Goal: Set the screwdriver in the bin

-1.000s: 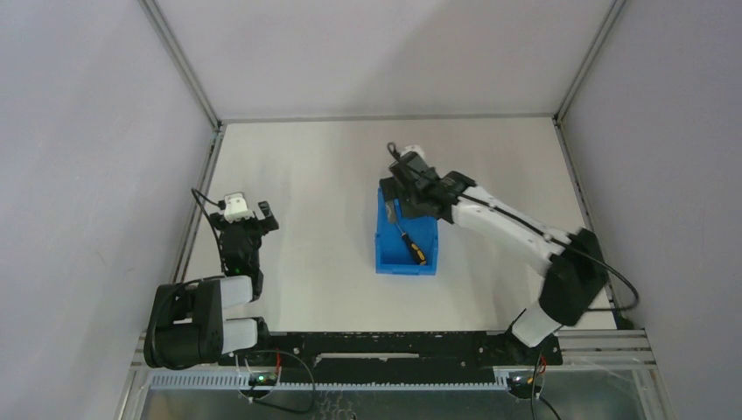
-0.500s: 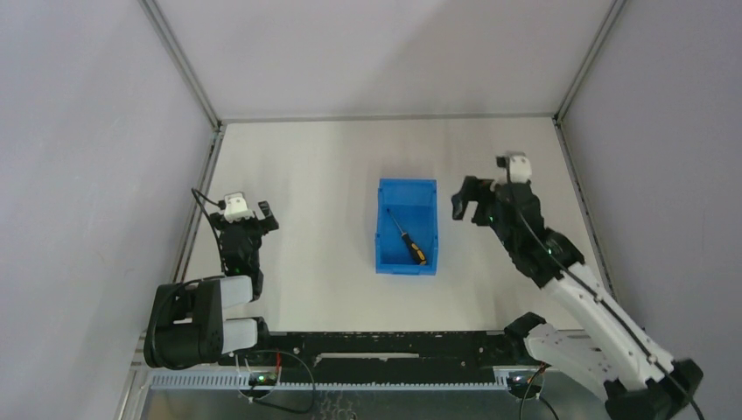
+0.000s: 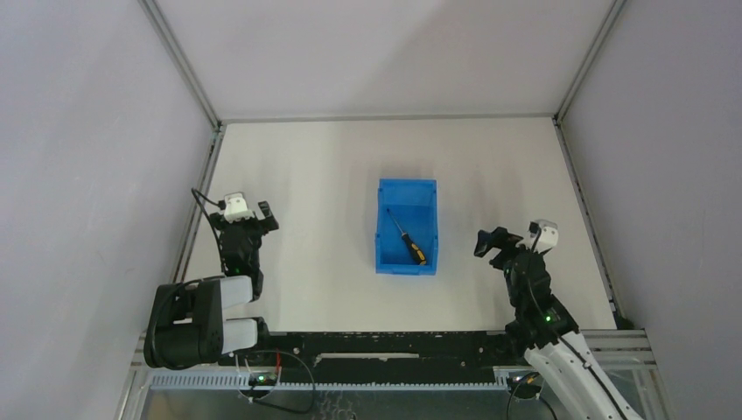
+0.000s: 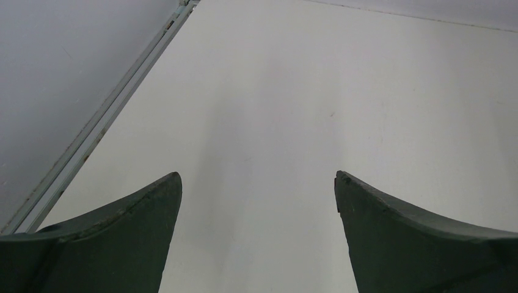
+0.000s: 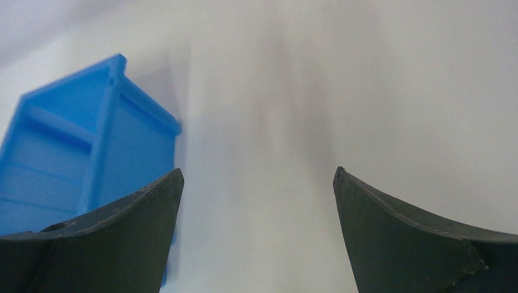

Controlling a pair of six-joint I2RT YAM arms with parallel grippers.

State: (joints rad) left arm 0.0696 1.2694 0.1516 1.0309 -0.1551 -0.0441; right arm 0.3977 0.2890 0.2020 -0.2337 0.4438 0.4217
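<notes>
1. The screwdriver (image 3: 408, 239) is lying inside the bin (image 3: 383, 238), in the middle of the top view. Its yellow-and-black handle is pointing toward the lower right of the bin, and its thin shaft is pointing toward the upper left.
2. The bin is sitting on the white table (image 3: 315, 166), between the two arms and well apart from both.
3. The right gripper (image 3: 499, 242) is hovering at the lower right of the top view, to the right of the bin and not touching it. Its jaws are standing wide apart and are holding nothing.
4. In the right wrist view, the bin (image 5: 73, 140) is showing at the left edge, a little blurred, and bare table is lying between the two fingers (image 5: 415, 244).
5. The left gripper (image 3: 245, 219) is resting at the left side of the top view, far from the bin. Its jaws are also spread wide and are gripping nothing; the left wrist view is showing only table between the fingers (image 4: 421, 238).
</notes>
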